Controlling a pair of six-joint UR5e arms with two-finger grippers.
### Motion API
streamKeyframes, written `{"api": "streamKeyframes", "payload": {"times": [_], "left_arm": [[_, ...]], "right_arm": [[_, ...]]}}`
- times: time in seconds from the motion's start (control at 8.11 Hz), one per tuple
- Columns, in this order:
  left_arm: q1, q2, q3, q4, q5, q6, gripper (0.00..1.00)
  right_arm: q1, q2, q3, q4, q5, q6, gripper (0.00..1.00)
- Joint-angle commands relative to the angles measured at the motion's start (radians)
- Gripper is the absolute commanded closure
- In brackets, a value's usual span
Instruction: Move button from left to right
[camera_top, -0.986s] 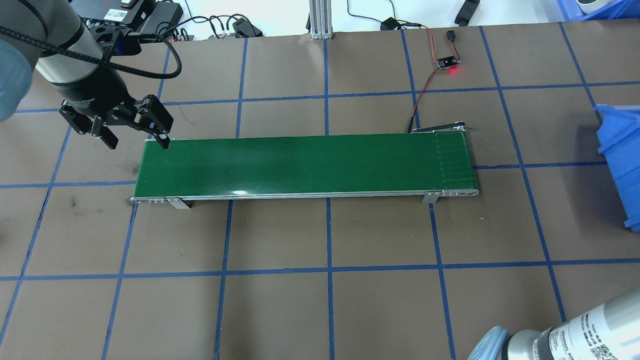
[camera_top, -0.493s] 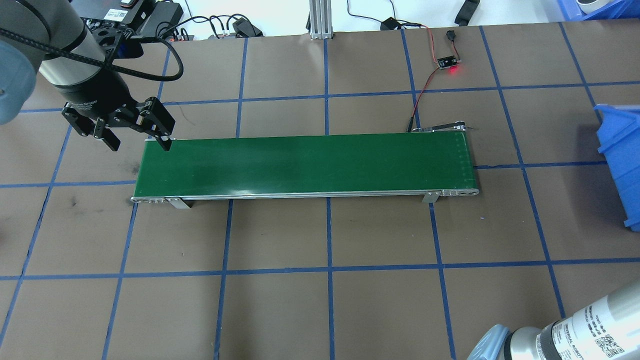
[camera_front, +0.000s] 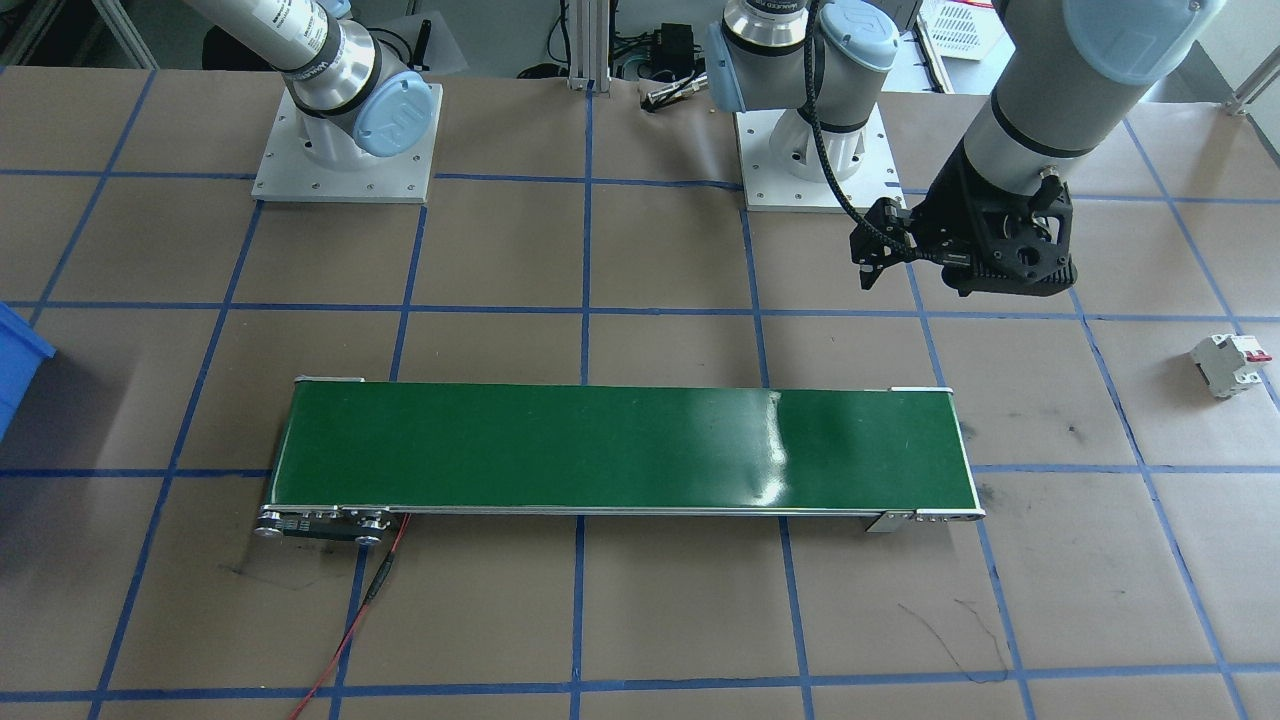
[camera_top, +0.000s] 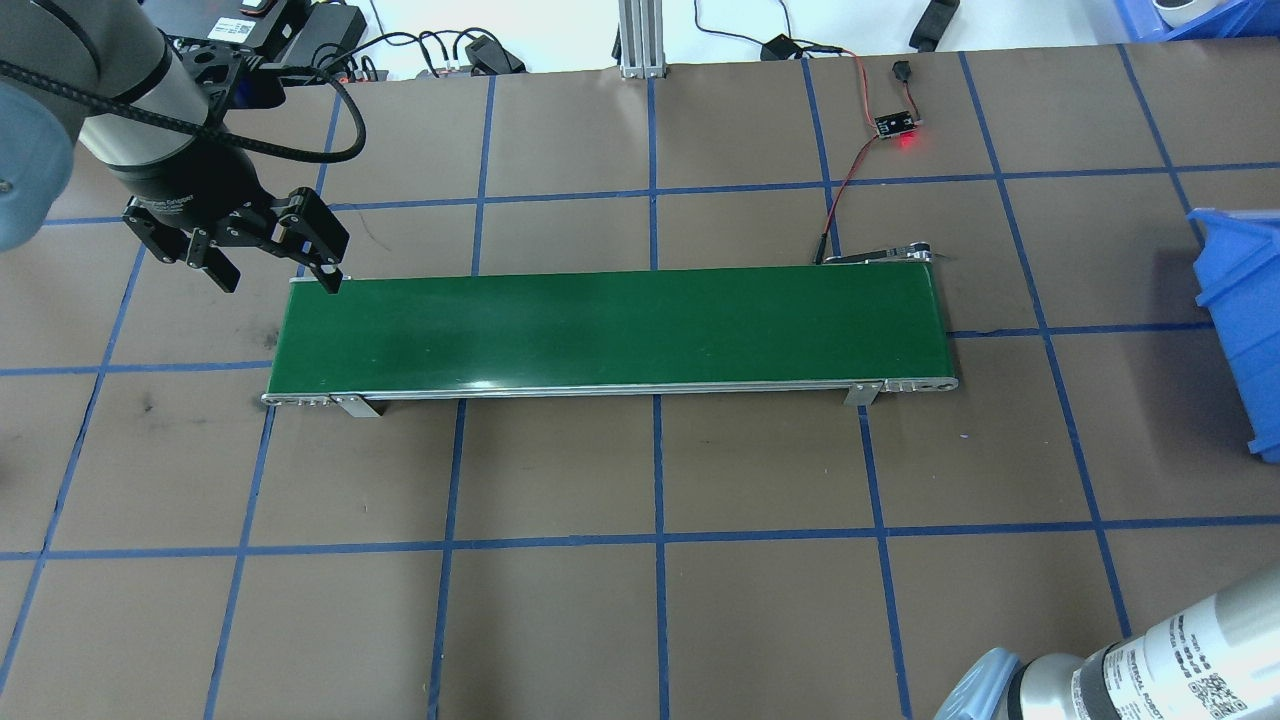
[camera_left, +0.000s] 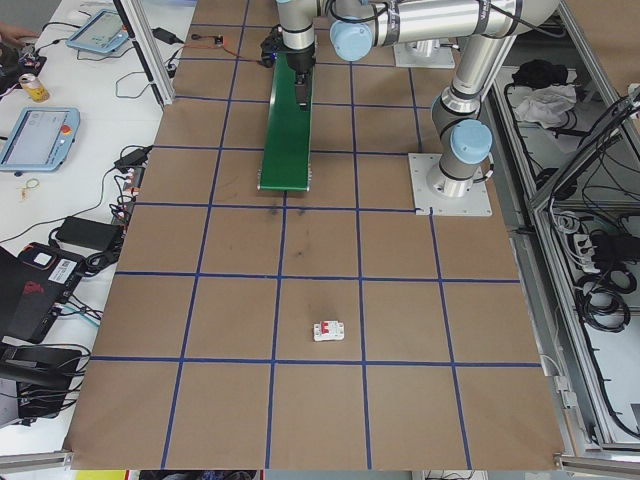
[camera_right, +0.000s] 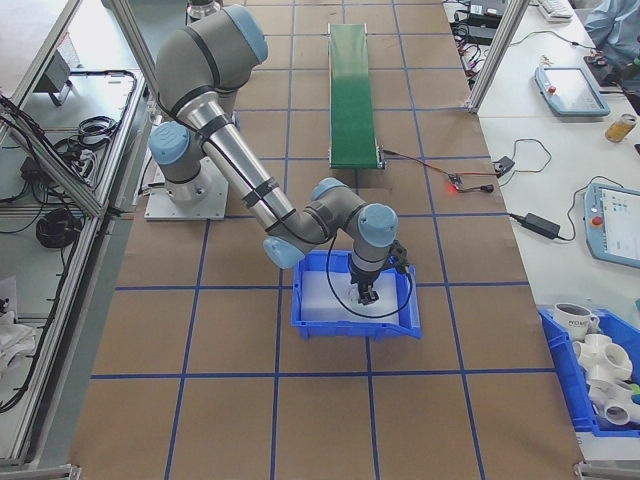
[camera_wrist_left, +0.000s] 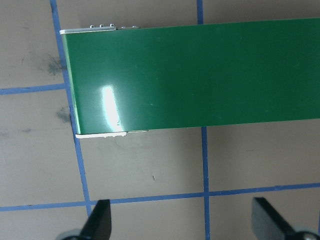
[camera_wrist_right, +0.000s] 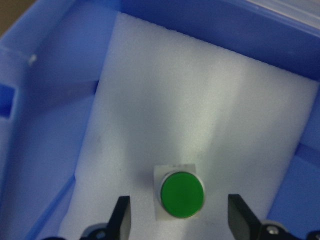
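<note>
Two claws on my feeds. Left gripper partly hidden under its wrist; fingertips cropped on wrist cam. Green conveyor belt lies just ahead, untouched; circuit breaker well off. Fingers spread, holding nothing. Right gripper hangs inside blue bin, spread wide; button sits upright on white foam between fingertips, untouched.

One button, one conveyor, one breaker, two arms, two tablets, and two blue bins.
</note>
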Motion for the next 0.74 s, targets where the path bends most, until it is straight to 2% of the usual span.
{"api": "streamKeyframes", "payload": {"times": [0.0, 0.12, 0.25, 0.37, 0.49, 0.62], "left_arm": [[0.0, 0.0, 0.002, 0.003, 0.001, 0.003, 0.0], [0.0, 0.0, 0.001, 0.003, -0.001, 0.003, 0.0], [0.0, 0.0, -0.001, 0.003, -0.002, 0.005, 0.0], [0.0, 0.0, -0.001, 0.003, -0.004, 0.003, 0.0], [0.0, 0.0, 0.001, 0.005, -0.004, 0.005, 0.0], [0.0, 0.0, -0.001, 0.005, -0.002, 0.003, 0.0]], "right_arm": [[-0.006, -0.111, 0.0, 0.016, -0.008, -0.003, 0.0], [-0.007, -0.202, 0.0, 0.059, -0.008, -0.001, 0.0], [-0.008, -0.286, 0.002, 0.17, 0.001, 0.012, 0.0], [-0.004, -0.346, 0.002, 0.244, 0.006, 0.04, 0.0], [0.02, -0.409, -0.008, 0.318, 0.011, 0.116, 0.0], [0.116, -0.466, -0.017, 0.37, 0.001, 0.231, 0.0]]}}
